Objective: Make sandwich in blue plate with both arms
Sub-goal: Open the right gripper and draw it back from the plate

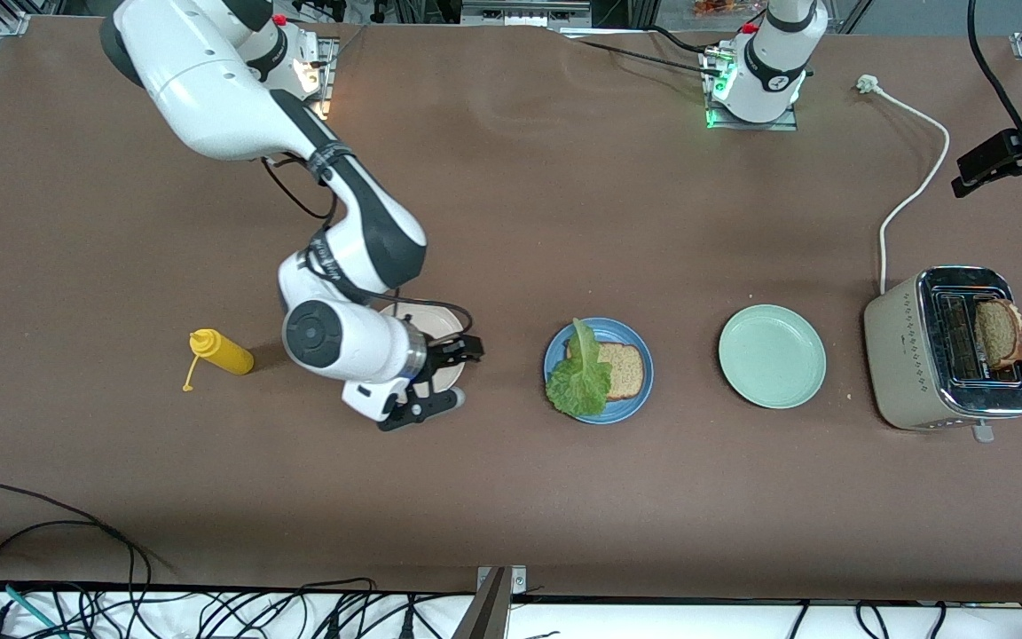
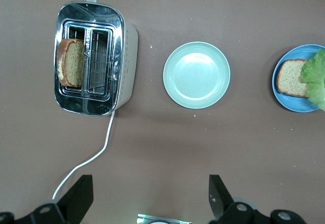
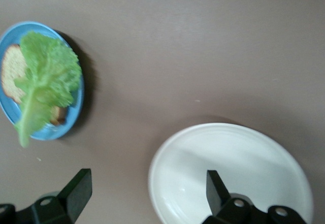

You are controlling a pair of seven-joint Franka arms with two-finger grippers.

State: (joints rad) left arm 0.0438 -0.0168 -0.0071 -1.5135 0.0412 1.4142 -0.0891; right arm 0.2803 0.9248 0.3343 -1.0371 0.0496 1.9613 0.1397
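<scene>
- While the right pincer (image 1: 442, 382) hangs empty, fingers apart, over the beige plate (image 1: 440, 321), it should wait.
- Blue plate (image 1: 598, 370) mid-counter holds bread (image 1: 624, 370) under lettuce (image 1: 580, 376) — top slice missing.
- Left pincer (image 2: 147, 198), spread wide, should descend squarely on the toaster's (image 1: 950, 355) slice (image 1: 999, 333) — gripping its edges.

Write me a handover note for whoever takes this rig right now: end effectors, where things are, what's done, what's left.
Right end effector: open, empty, over the white plate.
Left end effector: open, empty, up by its base; that arm waits.
Blue plate: one bread slice with the lettuce laid on it, overhanging the rim.
Second slice stands in the toaster at the left arm's end.
Green plate sits between them.
Done: base slice, lettuce. Left: second slice onto the lettuce.
</scene>
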